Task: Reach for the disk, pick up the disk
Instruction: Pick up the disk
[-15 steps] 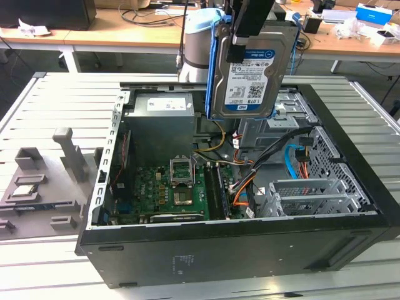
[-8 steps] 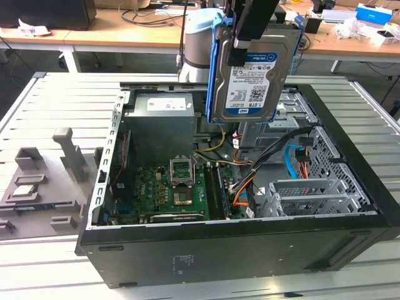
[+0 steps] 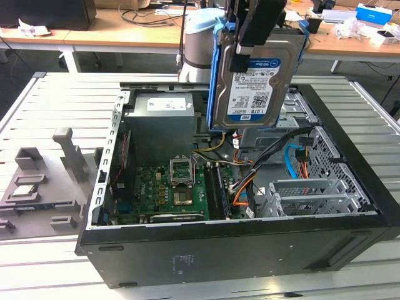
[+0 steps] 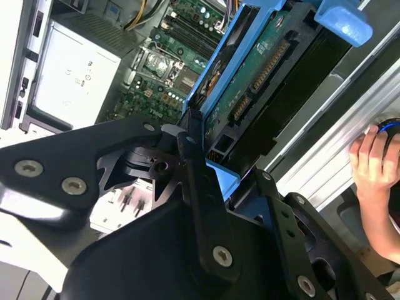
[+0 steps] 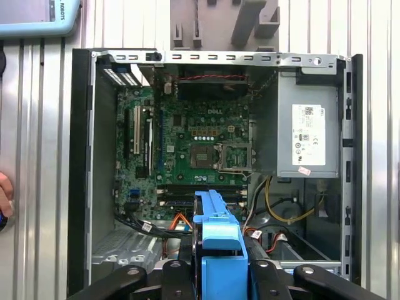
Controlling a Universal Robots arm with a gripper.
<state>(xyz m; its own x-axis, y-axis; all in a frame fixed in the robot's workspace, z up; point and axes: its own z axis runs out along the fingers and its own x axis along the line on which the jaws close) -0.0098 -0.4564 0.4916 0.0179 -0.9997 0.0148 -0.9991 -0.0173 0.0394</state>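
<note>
Blue-framed, the disk [image 3: 255,78] hangs upright in the air above the open computer case [image 3: 237,262], clamped in the gripper [image 3: 247,37] at its top edge. Green motherboard [image 3: 169,190] lies below, toward seven o'clock of the disk.

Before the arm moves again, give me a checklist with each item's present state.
1. Gripper shut on the disk: ok; its fingers clamp the blue frame in both wrist views.
2. Disk lifted out of the computer case: ok; it hangs above the open case.
3. Disk hanging straight: not ok; slightly tilted in the exterior view.
4. Cables free of the disk: cannot tell.
5. People away from the work area: not ok; a hand rests beside the case.
</note>
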